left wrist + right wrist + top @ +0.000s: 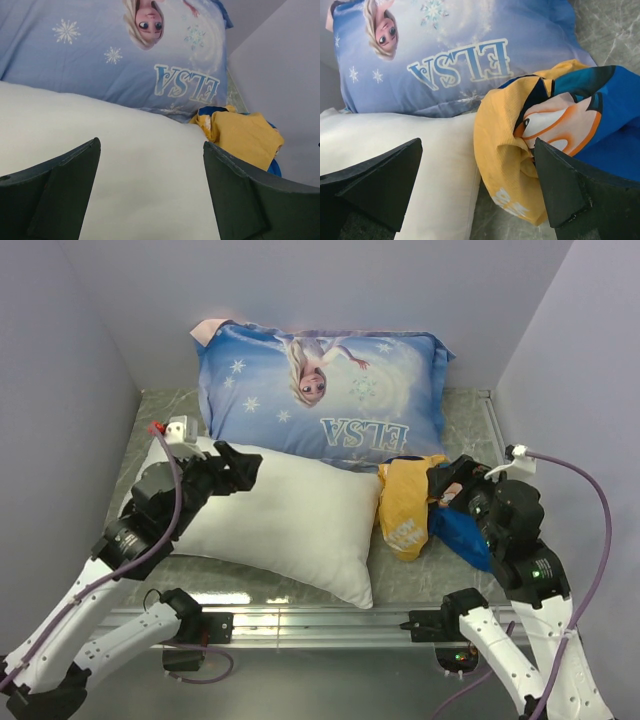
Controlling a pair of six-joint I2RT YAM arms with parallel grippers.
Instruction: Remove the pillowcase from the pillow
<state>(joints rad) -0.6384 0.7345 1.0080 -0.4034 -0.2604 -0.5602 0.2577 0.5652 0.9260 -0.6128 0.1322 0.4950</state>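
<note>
Lying crumpled beside the bare pillow (290,520), the pillowcase (410,505), left fingers (55,195) spread empty, right fingers (375,185) spread empty

Count: 2 pillows (1 plain white pillow (290,520), 1 blue Elsa-print pillow (320,390)), 1 crumpled yellow-and-blue pillowcase (405,512), 2 arms with 1 gripper each (left gripper (243,468), right gripper (452,483)), 2 purple cables (178,490), 1 table (465,420).

The Elsa pillow (320,390) is blocking the back, the pillow (290,520) is filling the left; the table (400,580) before the pillowcase (405,510) is lying free.
</note>
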